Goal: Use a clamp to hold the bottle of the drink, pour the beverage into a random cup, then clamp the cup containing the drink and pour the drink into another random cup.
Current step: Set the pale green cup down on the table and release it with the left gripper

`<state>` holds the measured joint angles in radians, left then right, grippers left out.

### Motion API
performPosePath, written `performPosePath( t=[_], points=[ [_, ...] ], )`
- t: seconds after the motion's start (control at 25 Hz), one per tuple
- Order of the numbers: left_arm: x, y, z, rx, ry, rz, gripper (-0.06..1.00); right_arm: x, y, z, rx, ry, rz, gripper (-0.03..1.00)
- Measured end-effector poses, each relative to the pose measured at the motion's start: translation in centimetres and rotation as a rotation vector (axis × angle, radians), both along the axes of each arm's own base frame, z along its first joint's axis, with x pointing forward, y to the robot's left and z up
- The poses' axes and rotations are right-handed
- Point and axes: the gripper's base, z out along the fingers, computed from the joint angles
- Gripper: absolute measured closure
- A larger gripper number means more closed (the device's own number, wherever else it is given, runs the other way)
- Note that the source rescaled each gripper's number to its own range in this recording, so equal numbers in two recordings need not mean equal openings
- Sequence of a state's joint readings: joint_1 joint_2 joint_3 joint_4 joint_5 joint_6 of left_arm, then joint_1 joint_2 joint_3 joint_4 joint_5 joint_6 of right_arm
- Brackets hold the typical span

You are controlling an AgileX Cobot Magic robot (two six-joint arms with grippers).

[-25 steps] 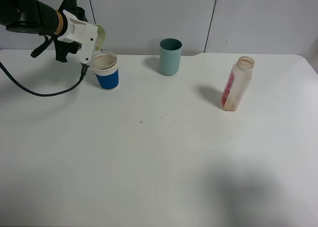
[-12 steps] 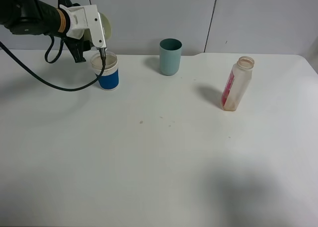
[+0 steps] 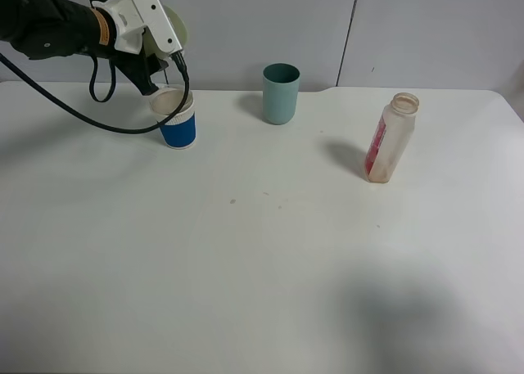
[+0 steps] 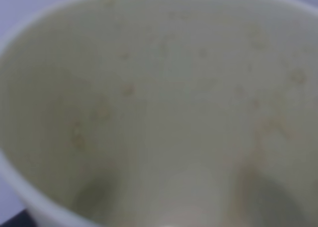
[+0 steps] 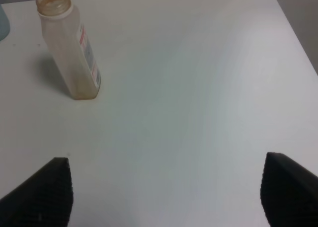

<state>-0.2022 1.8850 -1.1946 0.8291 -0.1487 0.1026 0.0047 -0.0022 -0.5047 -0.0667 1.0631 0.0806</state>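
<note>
Left claw (image 3: 168, 42) pinches the yellow-green cup (image 3: 176, 32), tipped over the blue cup (image 3: 174, 117) near the table's (image 3: 262, 251) back-left corner, apparently to pour. Right claw (image 5: 166, 194) spread, empty.

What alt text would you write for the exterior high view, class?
The left gripper holds a pale yellow-green cup tipped above a blue-and-white cup on a white table. A teal cup and an open bottle stand apart to the right.
</note>
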Motion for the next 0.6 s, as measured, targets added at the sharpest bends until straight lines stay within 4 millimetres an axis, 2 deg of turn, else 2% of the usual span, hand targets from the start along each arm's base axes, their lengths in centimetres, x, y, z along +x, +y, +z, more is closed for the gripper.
performPosePath(
  t=[0.28,0.6],
  points=[
    [0.3,2.1,-0.1,-0.114,-0.012,0.071,0.94,0.0,0.0,0.0,0.000,0.000,0.000,0.37],
    [-1.3,4.0,-2.7,-0.247,0.013,0.139,0.94,0.0,0.0,0.0,0.000,0.000,0.000,0.37]
  ],
)
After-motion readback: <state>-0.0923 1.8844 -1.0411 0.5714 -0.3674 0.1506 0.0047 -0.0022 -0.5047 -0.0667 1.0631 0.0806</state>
